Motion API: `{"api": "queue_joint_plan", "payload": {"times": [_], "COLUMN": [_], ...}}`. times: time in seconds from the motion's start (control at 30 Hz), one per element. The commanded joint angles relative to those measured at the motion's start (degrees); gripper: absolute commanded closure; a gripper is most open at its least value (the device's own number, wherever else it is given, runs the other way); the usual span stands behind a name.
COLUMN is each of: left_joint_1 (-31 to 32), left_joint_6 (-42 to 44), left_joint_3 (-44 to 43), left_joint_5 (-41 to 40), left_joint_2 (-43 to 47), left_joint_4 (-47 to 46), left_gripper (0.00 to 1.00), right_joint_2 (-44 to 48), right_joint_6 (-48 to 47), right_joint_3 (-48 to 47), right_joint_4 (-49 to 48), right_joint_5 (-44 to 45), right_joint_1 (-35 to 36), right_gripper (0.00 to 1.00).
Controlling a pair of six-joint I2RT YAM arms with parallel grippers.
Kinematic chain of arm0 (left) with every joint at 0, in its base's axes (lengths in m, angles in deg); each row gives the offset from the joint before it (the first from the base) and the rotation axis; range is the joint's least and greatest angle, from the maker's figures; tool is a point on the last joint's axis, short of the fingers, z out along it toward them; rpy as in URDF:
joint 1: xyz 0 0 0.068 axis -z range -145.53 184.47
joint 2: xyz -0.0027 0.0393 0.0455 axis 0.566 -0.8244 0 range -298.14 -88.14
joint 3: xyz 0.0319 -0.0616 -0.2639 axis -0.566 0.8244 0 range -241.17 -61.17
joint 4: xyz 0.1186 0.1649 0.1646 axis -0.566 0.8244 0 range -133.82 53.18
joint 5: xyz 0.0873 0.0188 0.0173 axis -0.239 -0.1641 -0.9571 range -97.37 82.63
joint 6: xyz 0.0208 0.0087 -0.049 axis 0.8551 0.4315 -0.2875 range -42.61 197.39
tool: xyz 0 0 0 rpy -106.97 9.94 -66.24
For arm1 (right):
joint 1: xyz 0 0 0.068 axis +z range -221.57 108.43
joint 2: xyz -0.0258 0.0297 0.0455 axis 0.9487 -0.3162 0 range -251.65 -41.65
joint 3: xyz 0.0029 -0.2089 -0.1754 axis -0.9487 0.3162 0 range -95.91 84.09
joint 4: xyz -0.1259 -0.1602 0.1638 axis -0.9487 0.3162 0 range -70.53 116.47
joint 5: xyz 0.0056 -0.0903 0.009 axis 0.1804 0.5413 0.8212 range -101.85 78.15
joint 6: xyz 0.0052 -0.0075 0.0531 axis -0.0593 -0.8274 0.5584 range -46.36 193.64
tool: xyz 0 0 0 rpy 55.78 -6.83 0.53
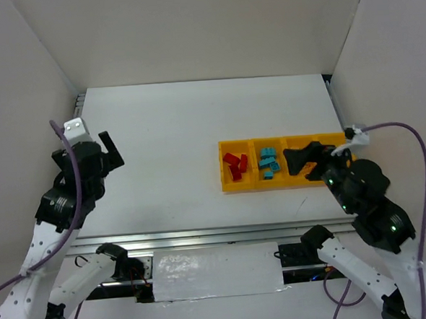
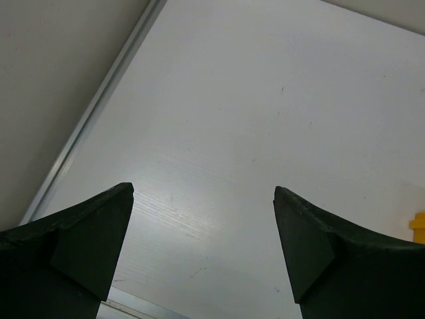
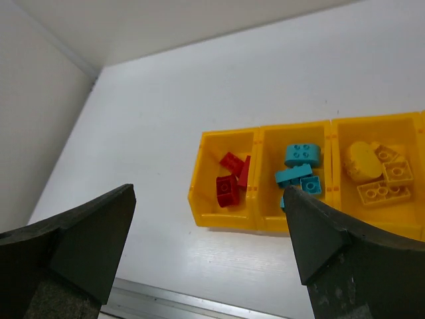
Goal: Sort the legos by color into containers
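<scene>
**Pincers: 2.** The right pincer (image 1: 294,162) is hanging released, jaws standing wide and gripping nothing. The left pincer (image 2: 204,189) is likewise standing wide and idle, with only bare counter (image 1: 168,133) beneath it.

**Containers: 1 tray (image 3: 222,218), 4 compartments.** It is lying far below and ahead of the right pincer, well apart from the left one. Three compartments are showing — the fourth is hiding behind the right pincer.

**Legos.**
- Red legos (image 3: 227,188): 3 showing, lying between the right pincer's fingers in its own view.
- Teal legos (image 3: 302,154): 3 or 4, one partly hiding behind the right-hand finger.
- Yellow legos (image 3: 380,193): about 4, blending into the tray.
- Green: none showing.
- Loose on the counter: none showing.

**Hazards.** The right pincer is sitting high over the tray, its fingers well clear of the walls and the sorted legos. The hidden compartment is leaving completion unconfirmed.
</scene>
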Motion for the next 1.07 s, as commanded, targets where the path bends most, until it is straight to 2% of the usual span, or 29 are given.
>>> {"api": "queue_joint_plan", "payload": {"times": [0.0, 0.27, 0.43, 0.63, 1.03], "left_joint_1": [-0.21, -0.21, -0.21, -0.21, -0.21], "left_joint_6": [-0.2, -0.46, 0.24, 0.33, 0.59], "left_joint_3": [-1.19, -0.22, -0.48, -2.59, -1.36], "left_joint_5": [-2.07, -0.14, 3.2, 5.05, 4.97], "left_joint_2": [6.03, 19.38, 26.68, 30.91, 32.15], "left_joint_4": [3.61, 11.16, 13.63, 16.88, 16.36], "left_gripper": [0.0, 0.0, 0.01, 0.0, 0.01], "right_joint_2": [6.6, 10.48, 14.6, 16.8, 16.9], "right_joint_6": [-3.74, -7.08, -7.61, -6.91, -5.32], "right_joint_3": [-6.13, -23.71, -24.86, -25.22, -23.46], "right_joint_4": [10.28, 27.78, 29.89, 31.83, 30.86], "right_joint_5": [6.29, 10.15, 8.75, 9.19, 10.24], "right_joint_1": [3.91, 4.35, 4.44, 4.44, 4.44], "right_gripper": [0.0, 0.0, 0.0, 0.0, 0.0]}}
